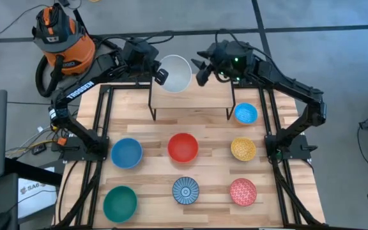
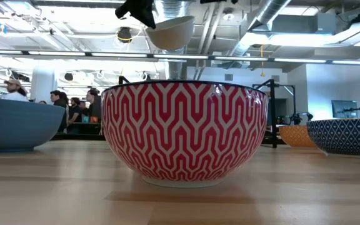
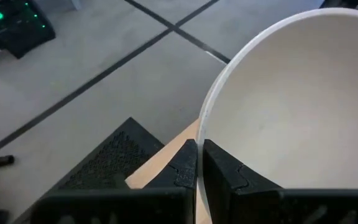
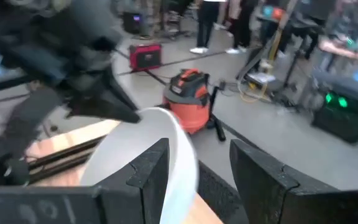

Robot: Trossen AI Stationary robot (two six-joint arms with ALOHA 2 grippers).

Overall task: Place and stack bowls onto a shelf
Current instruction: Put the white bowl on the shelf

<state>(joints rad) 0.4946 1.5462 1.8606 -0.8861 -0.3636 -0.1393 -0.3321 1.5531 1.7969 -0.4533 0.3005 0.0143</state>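
Note:
My left gripper [image 1: 160,75] is shut on a white bowl [image 1: 176,72], held high over the far end of the table above the low shelf [image 1: 190,102] on black legs. The bowl also shows in the low view [image 2: 170,31]. My right gripper [image 1: 201,71] is open right beside the bowl's right rim; in the right wrist view [image 4: 197,180] the rim [image 4: 182,146] stands next to one finger. On the table stand blue [image 1: 126,153], red [image 1: 183,147], yellow [image 1: 243,149], teal [image 1: 120,202], blue radial [image 1: 186,190] and pink-red [image 1: 243,191] bowls. A small blue bowl [image 1: 246,114] sits by the shelf's right legs. My left gripper pinches the white bowl's rim [image 3: 199,140] on its left side, one finger [image 3: 219,165] inside the bowl and one [image 3: 182,163] outside. The bowl is lifted clear, its opening tilted. My right gripper: I cannot tell whether its finger [image 4: 151,165] touches the rim.
An orange shop vacuum [image 1: 59,35] stands on the floor beyond the table's far left corner. Black frame rails [image 1: 101,128] run along both sides of the table. In the low view the pink-red patterned bowl [image 2: 183,131] fills the foreground; people stand in the room behind.

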